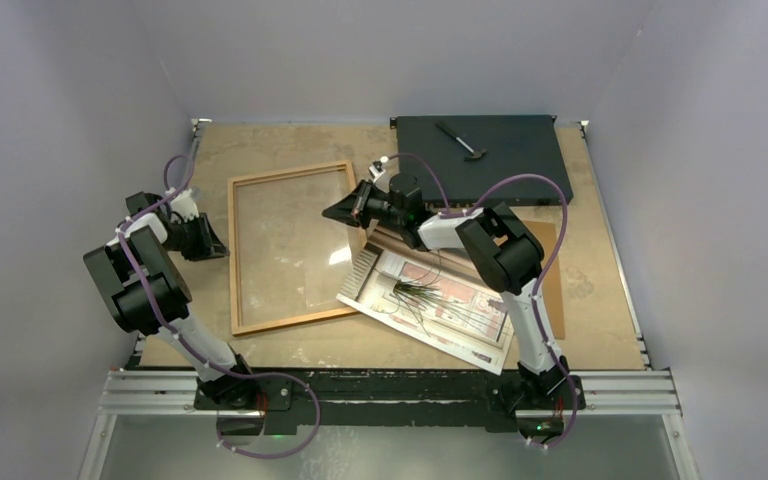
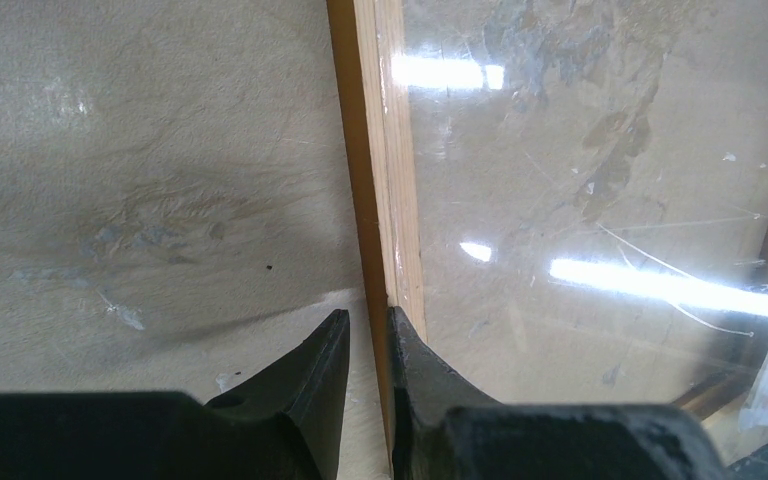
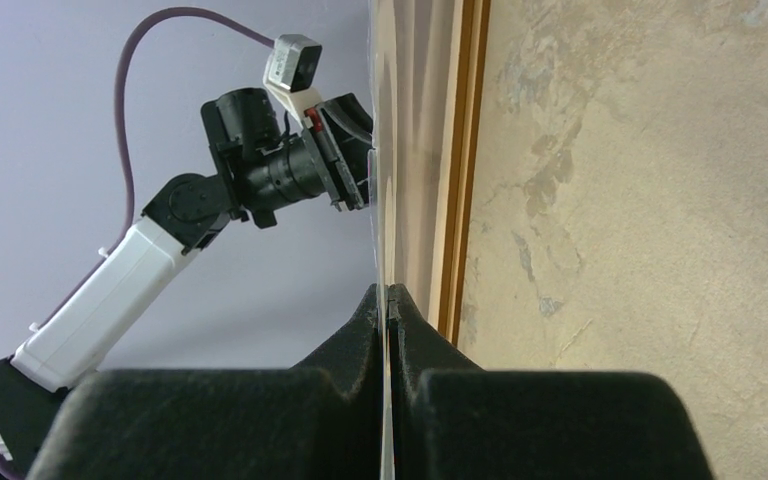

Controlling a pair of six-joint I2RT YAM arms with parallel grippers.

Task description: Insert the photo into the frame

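At the far left, the left end effector (image 2: 368, 332) is straddling the left rail of the frame (image 1: 290, 322). Its jaws are standing only a narrow way apart but are not clamping that rail, one finger (image 2: 322, 375) outside on the tabletop (image 1: 290, 140) side and the other over the inner wood beside the clear pane (image 2: 580, 200). The frame is sitting left of centre on the tabletop, with the tabletop showing through the pane.

At the frame's right side, the right end effector (image 3: 387, 295) is closed completely, its tips pressing together on a thin clear edge that appears to be the pane's. Whether that side is lifting off the tabletop I cannot tell.

Further right, the photo (image 1: 450, 300) is lying picture side up mostly outside the frame, its left corner over the frame's lower right corner, and partly covering a brown hardboard sheet (image 1: 552, 270). A black flat box (image 1: 510, 160) is resting at the back edge, right of centre.
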